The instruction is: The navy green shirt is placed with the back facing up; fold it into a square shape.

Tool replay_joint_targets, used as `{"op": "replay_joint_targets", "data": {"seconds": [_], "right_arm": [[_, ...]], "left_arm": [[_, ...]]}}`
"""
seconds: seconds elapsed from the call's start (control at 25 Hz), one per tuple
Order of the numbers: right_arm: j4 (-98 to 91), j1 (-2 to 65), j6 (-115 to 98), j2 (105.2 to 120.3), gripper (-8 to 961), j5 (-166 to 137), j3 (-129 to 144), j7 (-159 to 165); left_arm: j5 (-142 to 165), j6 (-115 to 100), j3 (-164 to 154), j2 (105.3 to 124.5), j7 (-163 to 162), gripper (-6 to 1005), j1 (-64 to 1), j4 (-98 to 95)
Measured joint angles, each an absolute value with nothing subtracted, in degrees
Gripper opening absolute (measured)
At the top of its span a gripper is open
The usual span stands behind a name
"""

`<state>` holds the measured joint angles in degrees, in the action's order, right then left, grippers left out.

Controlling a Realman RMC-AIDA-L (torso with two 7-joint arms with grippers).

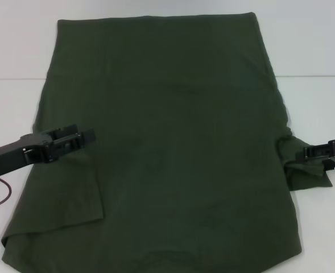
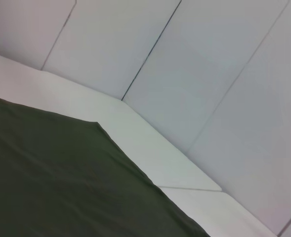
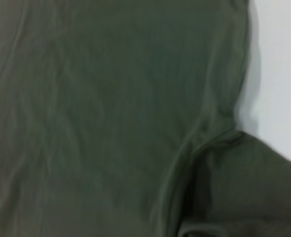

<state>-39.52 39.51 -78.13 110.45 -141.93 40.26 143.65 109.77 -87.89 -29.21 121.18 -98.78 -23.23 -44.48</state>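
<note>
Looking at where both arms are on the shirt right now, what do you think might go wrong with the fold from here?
The left sleeve lies folded in over the navy green shirt, while the right sleeve sticks out, bunched by the right gripper; folding it that way may crease it and leave uneven sides. The left gripper sits well above the folded flap, so sliding away shouldn't drag it open. The near edge reaches the head view's bottom, so cloth may hang unseen.

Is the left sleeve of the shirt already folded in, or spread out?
Folded in: the left sleeve lies on the navy green shirt body; the right sleeve sticks out.
</note>
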Motion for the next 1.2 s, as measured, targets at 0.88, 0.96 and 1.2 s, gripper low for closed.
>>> {"op": "replay_joint_targets", "data": {"seconds": [0.88,0.96,1.2], "right_arm": [[-39.5,39.3,-76.2,110.60,916,-144.3,40.6,144.3],[-39.5,39.4,-75.7,110.92,915,-144.3,40.6,144.3],[-39.4,39.4,-77.3,111.22,901,-144.3,40.4,144.3]], "left_arm": [[109.8,-87.9,-28.7,121.20,-98.7,722,-23.3,-44.5],[109.8,-87.8,-28.7,121.20,-98.8,722,-23.3,-44.4],[109.8,-87.6,-28.7,121.31,-98.8,722,-23.3,-44.4]]}}
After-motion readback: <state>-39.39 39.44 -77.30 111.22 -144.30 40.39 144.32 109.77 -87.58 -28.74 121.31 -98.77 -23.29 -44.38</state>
